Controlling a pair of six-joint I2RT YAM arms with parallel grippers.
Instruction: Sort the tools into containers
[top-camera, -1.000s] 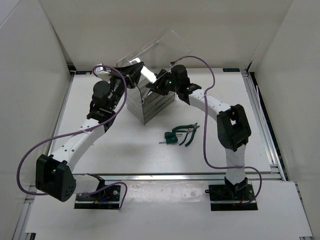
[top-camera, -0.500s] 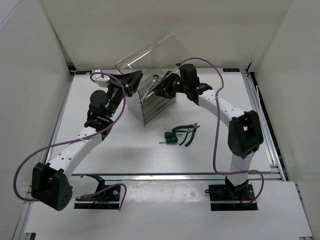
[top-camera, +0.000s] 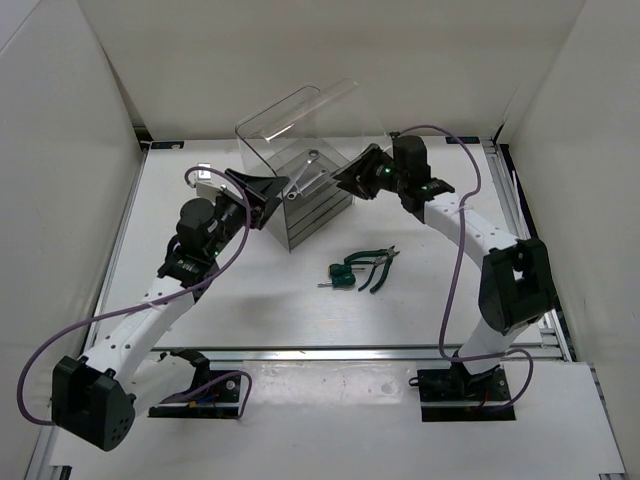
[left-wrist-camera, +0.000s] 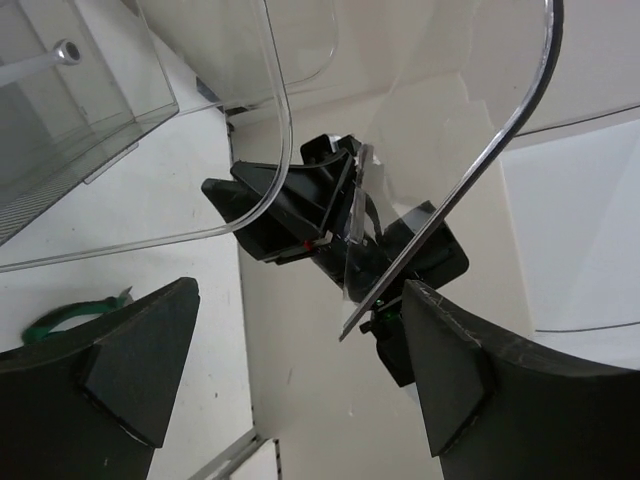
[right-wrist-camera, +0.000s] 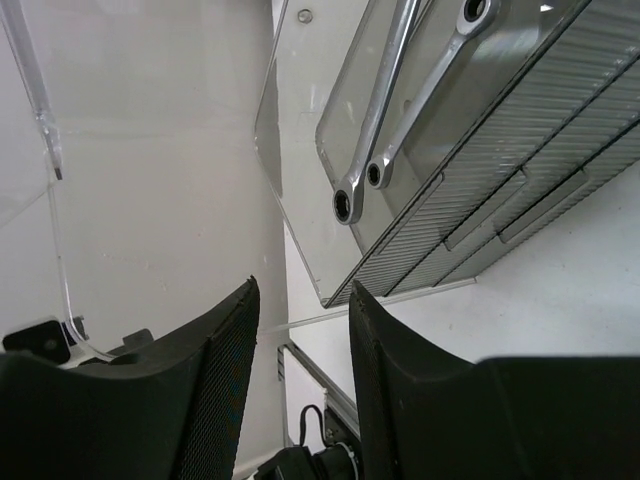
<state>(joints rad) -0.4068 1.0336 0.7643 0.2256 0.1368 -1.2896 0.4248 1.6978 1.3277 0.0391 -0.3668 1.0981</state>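
**Tool organiser with two arms alongside it, both jaws parted**

Top external: The organiser (top-camera: 312, 208) is standing on the desk (top-camera: 450, 300). Its clear shell (top-camera: 300, 115) is rising over the drawer stack. Two silver wrenches (top-camera: 303, 172) are lying in the uppermost drawer. The left gripper (top-camera: 265, 192) is hovering just left of the organiser and the right gripper (top-camera: 350, 178) just right of it. The green-handled pliers (top-camera: 378, 266) and the screwdrivers (top-camera: 342, 276) are lying together on the desk, near the organiser's near-right side.

Left wrist: The left gripper (left-wrist-camera: 300, 290) is showing its jaws wide apart, with nothing between them. Curved edges of the clear shell (left-wrist-camera: 285, 130) are crossing overhead. The right gripper (left-wrist-camera: 300, 205) is showing beyond the shell. The pliers (left-wrist-camera: 68, 315) are peeking in at the left edge.

Right wrist: The right gripper (right-wrist-camera: 302, 290) is holding its jaws apart and is gripping nothing. The wrenches (right-wrist-camera: 378, 100) are lying side by side in the organiser's clear top drawer, above the ribbed fronts of the lower drawers (right-wrist-camera: 540, 170).
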